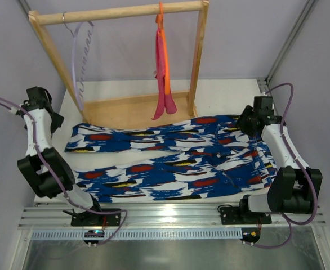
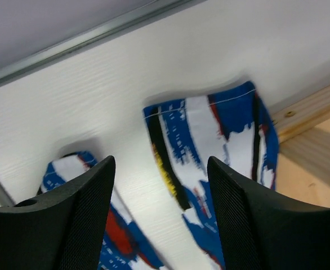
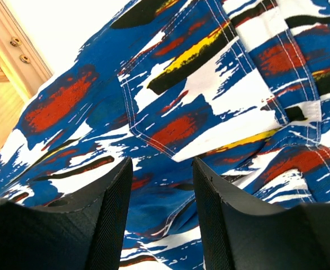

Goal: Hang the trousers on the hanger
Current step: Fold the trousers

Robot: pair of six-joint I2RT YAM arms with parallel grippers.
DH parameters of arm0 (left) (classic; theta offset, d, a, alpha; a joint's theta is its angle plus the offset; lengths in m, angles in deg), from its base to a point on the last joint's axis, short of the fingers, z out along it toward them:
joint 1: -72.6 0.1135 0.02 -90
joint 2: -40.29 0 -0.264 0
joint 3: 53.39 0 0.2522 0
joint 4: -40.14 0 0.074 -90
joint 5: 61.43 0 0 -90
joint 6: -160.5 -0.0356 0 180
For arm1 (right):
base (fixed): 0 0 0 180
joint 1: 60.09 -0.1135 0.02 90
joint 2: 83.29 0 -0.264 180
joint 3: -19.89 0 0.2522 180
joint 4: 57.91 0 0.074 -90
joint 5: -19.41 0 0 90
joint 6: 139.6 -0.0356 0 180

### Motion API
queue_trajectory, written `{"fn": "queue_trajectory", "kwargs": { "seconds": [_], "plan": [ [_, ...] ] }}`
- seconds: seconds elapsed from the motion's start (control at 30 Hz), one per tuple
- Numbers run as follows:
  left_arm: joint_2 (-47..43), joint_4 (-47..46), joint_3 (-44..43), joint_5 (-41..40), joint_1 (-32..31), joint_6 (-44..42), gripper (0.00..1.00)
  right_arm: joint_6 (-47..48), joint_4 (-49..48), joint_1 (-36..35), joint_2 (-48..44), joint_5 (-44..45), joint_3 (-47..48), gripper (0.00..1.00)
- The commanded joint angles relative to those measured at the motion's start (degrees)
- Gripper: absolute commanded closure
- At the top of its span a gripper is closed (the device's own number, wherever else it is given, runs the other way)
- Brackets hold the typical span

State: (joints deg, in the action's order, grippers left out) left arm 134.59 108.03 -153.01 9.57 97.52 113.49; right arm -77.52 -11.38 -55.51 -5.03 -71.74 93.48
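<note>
Left gripper [image 2: 159, 164] is hovering with its jaws apart and nothing between them, over the white table [image 1: 227, 93] between the two leg ends of the trousers [image 1: 170, 163]; right gripper [image 3: 162, 166] is likewise holding its fingers spread above the printed fabric beside a stitched pocket [image 3: 199, 107], clamping nothing. The trousers are lying flat across the table in front of both arms, waist toward the right arm and legs running toward the left arm; the far leg's hem is resting just beside the base of a wooden rack [image 1: 120, 12]. The lilac hanger [image 1: 77, 56] is hanging by its metal hook from the left end of the rack's top rail, clear of the trousers; an orange hanger [image 1: 160, 22] is hanging nearer the rail's right end, carrying a pink cloth [image 1: 165, 90] whose lower end is dangling over the rack's base, behind the trousers.
</note>
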Motion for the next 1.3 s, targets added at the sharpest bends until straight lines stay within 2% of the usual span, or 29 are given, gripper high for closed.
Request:
{"fn": "queue_trajectory", "kwargs": {
  "seconds": [0.0,0.07,0.2,0.3,0.57,0.67,0.9,1.0,1.23,1.27],
  "plan": [
    [-7.19,0.18,8.68,-4.37,0.21,-1.15,0.33,-2.48,1.41,-0.18,-1.44,-1.49,0.98,0.50],
    [-9.39,0.01,15.59,-4.12,1.26,-1.15,0.31,-2.75,2.12,-0.18,-1.18,-1.84,2.21,0.50],
    [-12.56,-1.57,23.79,-1.83,4.16,-1.85,0.29,-3.80,1.16,-0.18,-2.40,-4.39,0.90,0.50],
    [-12.57,-2.36,26.27,-0.16,5.04,-1.94,0.27,-3.54,0.45,-0.18,-4.51,-4.13,-1.21,0.50],
    [-5.73,-3.42,26.63,2.65,7.32,0.26,0.23,-1.44,0.97,-0.18,-7.42,-2.81,-2.61,0.50],
    [-2.38,-3.33,25.31,4.41,10.31,-0.09,0.25,-1.08,1.15,-0.18,-9.34,-2.02,-3.32,0.50],
    [-0.36,-3.94,22.41,4.85,10.67,0.17,0.28,-0.91,0.45,-0.27,-11.37,-0.52,-3.94,0.50],
    [2.36,-3.68,20.57,5.91,10.67,0.35,0.31,-0.73,0.45,-0.27,-10.76,-0.70,-3.67,0.50],
    [3.70,-2.71,19.59,4.59,10.67,-0.79,0.52,-0.56,0.19,-0.36,-10.14,0.27,-3.41,0.50],
    [3.52,-2.89,19.68,4.50,10.67,-0.97,0.53,-0.73,0.27,-0.36,-10.14,0.36,-3.41,0.50]
  ]
}}
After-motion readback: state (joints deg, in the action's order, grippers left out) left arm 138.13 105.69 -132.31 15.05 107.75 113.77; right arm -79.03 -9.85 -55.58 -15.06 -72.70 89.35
